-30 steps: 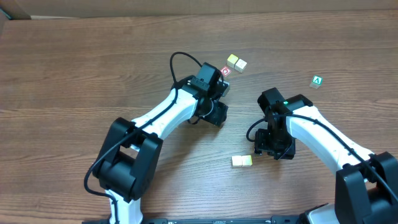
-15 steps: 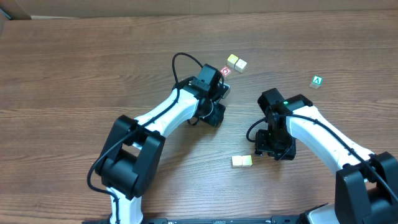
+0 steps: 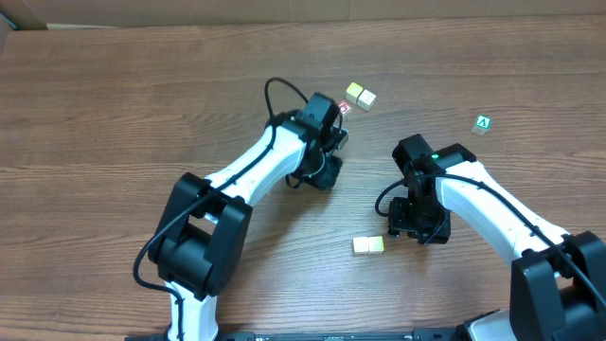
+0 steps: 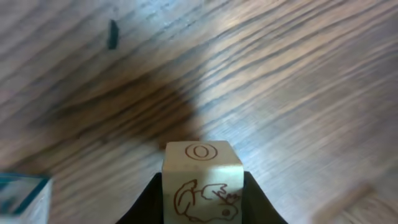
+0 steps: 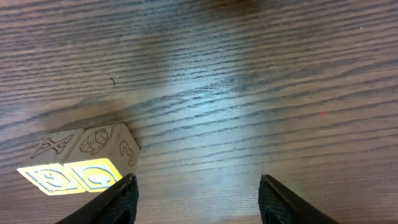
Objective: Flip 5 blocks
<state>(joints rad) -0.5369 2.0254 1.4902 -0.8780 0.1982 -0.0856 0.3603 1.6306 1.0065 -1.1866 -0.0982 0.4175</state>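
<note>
Five pale blocks are in view. One, the O block (image 4: 202, 180), has a ringed O on top and a line drawing on its near face. It sits clenched in the left gripper (image 4: 202, 190), with a dark finger (image 4: 146, 202) tight against each side. I cannot tell whether it rests on the table (image 3: 114, 114).

In the overhead view that gripper hides the block. The far pair (image 3: 359, 95), two blocks touching, lies at 1 o'clock from it. The near pair (image 3: 368, 245), also touching, lies at 5 o'clock, well apart.

One red-faced cube (image 3: 343, 107) sits just beside the gripper at 12 o'clock, partly covered. One green cube (image 3: 483, 123) with a white A lies far out at 3 o'clock.

In the left wrist view, a teal-edged cube (image 4: 22, 196) shows at 8 o'clock of the O block.

The right gripper (image 5: 196, 186) is spread wide with nothing between its fingers. The near pair lies at its 9 o'clock, just beside its left finger.
</note>
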